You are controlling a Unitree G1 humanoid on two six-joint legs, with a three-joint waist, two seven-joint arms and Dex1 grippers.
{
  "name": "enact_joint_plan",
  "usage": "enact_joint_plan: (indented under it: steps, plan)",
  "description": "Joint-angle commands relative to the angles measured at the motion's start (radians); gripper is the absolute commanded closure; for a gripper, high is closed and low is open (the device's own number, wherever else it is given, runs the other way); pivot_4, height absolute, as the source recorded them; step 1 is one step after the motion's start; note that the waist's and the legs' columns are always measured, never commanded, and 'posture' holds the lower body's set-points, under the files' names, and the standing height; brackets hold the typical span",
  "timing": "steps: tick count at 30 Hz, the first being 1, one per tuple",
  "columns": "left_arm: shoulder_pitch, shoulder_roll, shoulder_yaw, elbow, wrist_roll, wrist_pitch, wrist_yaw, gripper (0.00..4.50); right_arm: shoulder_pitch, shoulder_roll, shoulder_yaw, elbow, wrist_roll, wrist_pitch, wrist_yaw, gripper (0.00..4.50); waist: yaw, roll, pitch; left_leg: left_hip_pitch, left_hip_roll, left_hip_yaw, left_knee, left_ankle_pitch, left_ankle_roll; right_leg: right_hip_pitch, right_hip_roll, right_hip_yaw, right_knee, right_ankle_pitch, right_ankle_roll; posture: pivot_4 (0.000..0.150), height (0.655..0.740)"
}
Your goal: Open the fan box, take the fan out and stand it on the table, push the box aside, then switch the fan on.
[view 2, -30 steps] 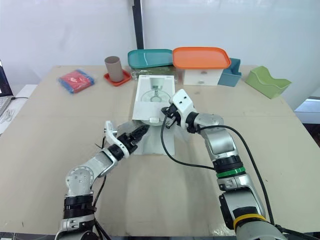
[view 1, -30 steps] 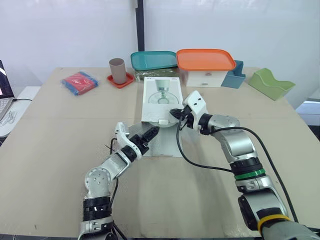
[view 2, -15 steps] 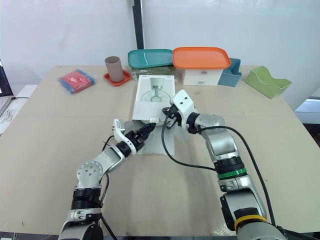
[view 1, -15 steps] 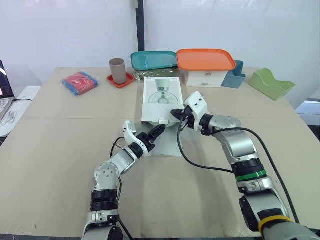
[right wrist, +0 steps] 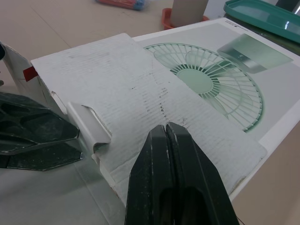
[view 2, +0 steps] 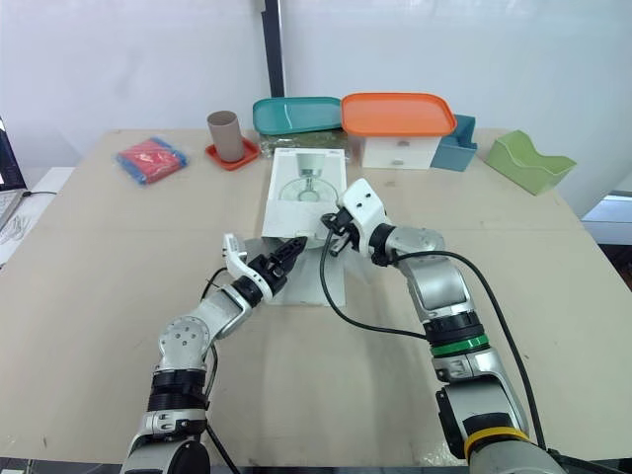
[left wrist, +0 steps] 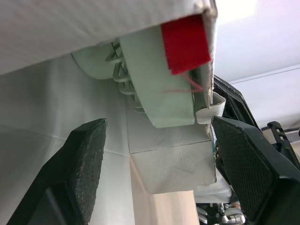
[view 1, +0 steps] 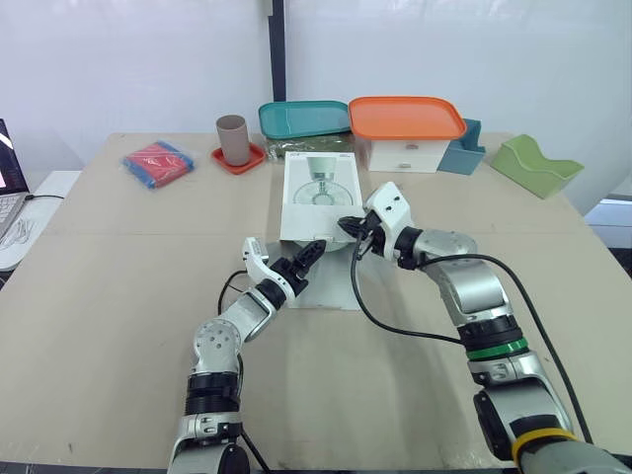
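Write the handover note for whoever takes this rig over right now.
The left gripper has its jaws open at the open near end of the fan box, holding nothing.
The right gripper has its jaws shut, tips at the flap folded back over the box top.
The box lies flat mid-table; the fan is inside, its pale green edge showing at the opening.
Done: box opened.
Left: pull the fan out, stand it up, push the box aside, switch on.

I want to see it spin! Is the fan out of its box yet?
No, it is inside. The box lies flat on the table with its near end open, and the pale green fan sits within that opening.
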Motion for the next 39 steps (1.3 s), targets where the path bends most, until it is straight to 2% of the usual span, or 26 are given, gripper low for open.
enact_joint_plan:
  steps: [1, 15, 17, 18, 23, 25, 39]
  plan:
    - [-0.026, -0.018, 0.000, 0.008, 0.002, -0.026, -0.021, 0.71, -0.001, -0.010, -0.003, -0.020, -0.001, 0.004, -0.001, 4.50, 0.000, 0.000, 0.000, 0.000, 0.000, 0.000, 0.000, 0.000, 0.000, 0.000, 0.000, 0.000, 0.000, 0.000, 0.000, 0.150, 0.7400]
    - [-0.058, -0.019, -0.003, 0.083, 0.039, -0.046, -0.066, 0.71, 0.002, -0.015, -0.006, -0.025, -0.003, 0.008, -0.008, 4.50, 0.000, 0.000, 0.000, 0.000, 0.000, 0.000, 0.000, 0.000, 0.000, 0.000, 0.000, 0.000, 0.000, 0.000, 0.000, 0.150, 0.7400]
    - [-0.063, -0.018, 0.000, 0.093, 0.044, -0.052, -0.071, 1.22, 0.007, -0.014, -0.008, -0.031, -0.003, 0.011, -0.012, 4.50, 0.000, 0.000, 0.000, 0.000, 0.000, 0.000, 0.000, 0.000, 0.000, 0.000, 0.000, 0.000, 0.000, 0.000, 0.000, 0.150, 0.7400]
    - [-0.064, -0.017, 0.000, 0.096, 0.048, -0.053, -0.075, 1.31, 0.009, -0.014, -0.008, -0.033, -0.003, 0.012, -0.014, 4.50, 0.000, 0.000, 0.000, 0.000, 0.000, 0.000, 0.000, 0.000, 0.000, 0.000, 0.000, 0.000, 0.000, 0.000, 0.000, 0.150, 0.7400]
    - [-0.062, -0.012, -0.003, 0.096, 0.054, -0.053, -0.090, 3.18, 0.012, -0.015, -0.008, -0.039, -0.002, 0.016, -0.021, 4.50, 0.000, 0.000, 0.000, 0.000, 0.000, 0.000, 0.000, 0.000, 0.000, 0.000, 0.000, 0.000, 0.000, 0.000, 0.000, 0.150, 0.7400]
    - [-0.055, -0.008, -0.005, 0.090, 0.054, -0.048, -0.099, 3.59, 0.012, -0.016, -0.009, -0.039, -0.001, 0.015, -0.022, 4.50, 0.000, 0.000, 0.000, 0.000, 0.000, 0.000, 0.000, 0.000, 0.000, 0.000, 0.000, 0.000, 0.000, 0.000, 0.000, 0.150, 0.7400]
    - [0.037, 0.043, 0.002, -0.032, -0.013, 0.070, -0.114, 3.59, 0.011, -0.016, -0.005, -0.037, -0.002, 0.013, -0.021, 4.50, -0.002, 0.000, 0.000, 0.000, 0.000, 0.000, 0.000, 0.000, 0.000, 0.000, 0.000, 0.000, 0.000, 0.000, 0.000, 0.150, 0.7400]
